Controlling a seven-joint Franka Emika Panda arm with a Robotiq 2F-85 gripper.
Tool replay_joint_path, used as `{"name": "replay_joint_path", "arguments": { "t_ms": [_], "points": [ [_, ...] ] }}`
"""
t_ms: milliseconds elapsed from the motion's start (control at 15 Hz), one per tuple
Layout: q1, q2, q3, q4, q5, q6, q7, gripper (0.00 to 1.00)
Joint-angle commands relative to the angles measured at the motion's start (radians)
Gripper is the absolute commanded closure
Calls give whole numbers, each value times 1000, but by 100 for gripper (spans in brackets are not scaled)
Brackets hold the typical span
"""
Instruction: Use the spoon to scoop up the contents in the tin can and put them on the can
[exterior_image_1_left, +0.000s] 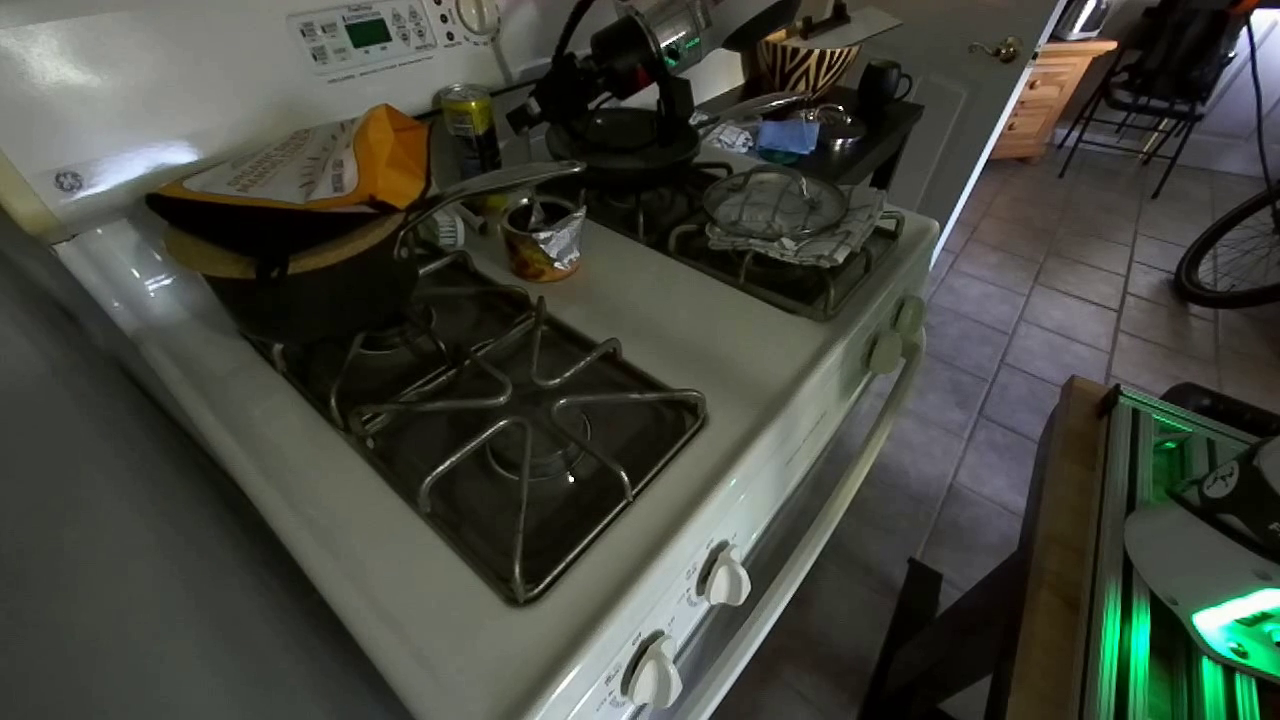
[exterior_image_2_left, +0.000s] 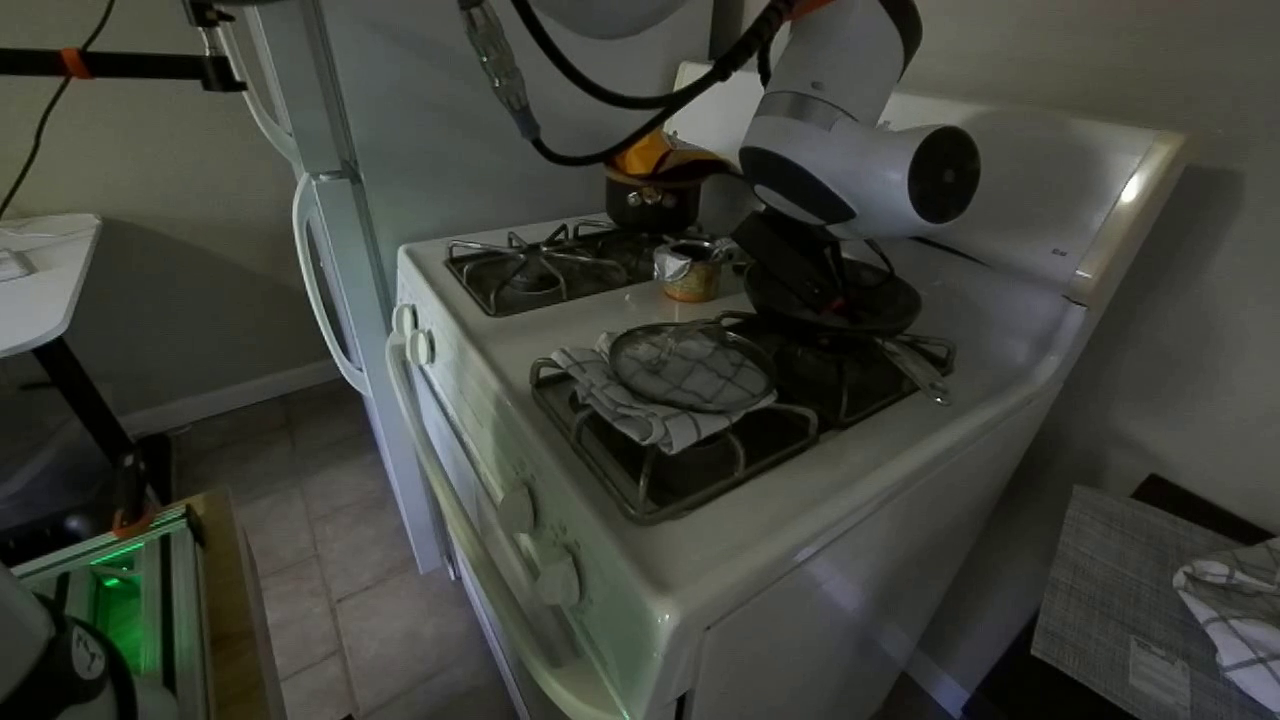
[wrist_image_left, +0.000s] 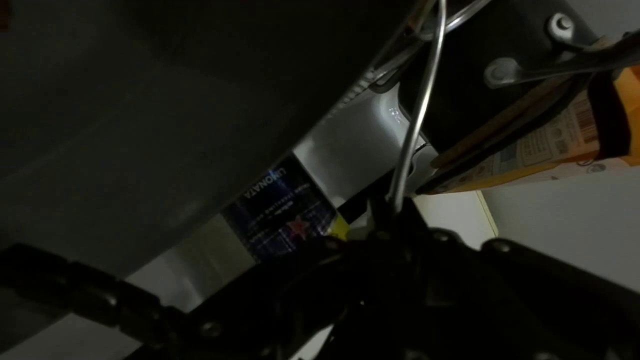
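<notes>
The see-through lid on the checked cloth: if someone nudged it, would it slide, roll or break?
The see-through lid would probably slide rather than roll, as it lies roughly flat. The checked cloth beneath, folded on the burner grate, might shift along. The lid's glassy look hints it could chip.

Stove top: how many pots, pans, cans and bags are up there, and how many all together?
Pots: 1, the black pot
Pans: 1, the frying pan
Cans: 2, the tin can and the drink can
Bags: 1, the orange bag on top of the black pot
Total: 5
</notes>
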Motion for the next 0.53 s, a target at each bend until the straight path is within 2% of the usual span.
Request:
{"name": "replay_joint_path", "arguments": {
  "t_ms": [0,467],
  "points": [
    [16,22,-42,24,50,-72,-26,98],
    [19,51,-73,58,65,-172,-28,98]
  ]
}}
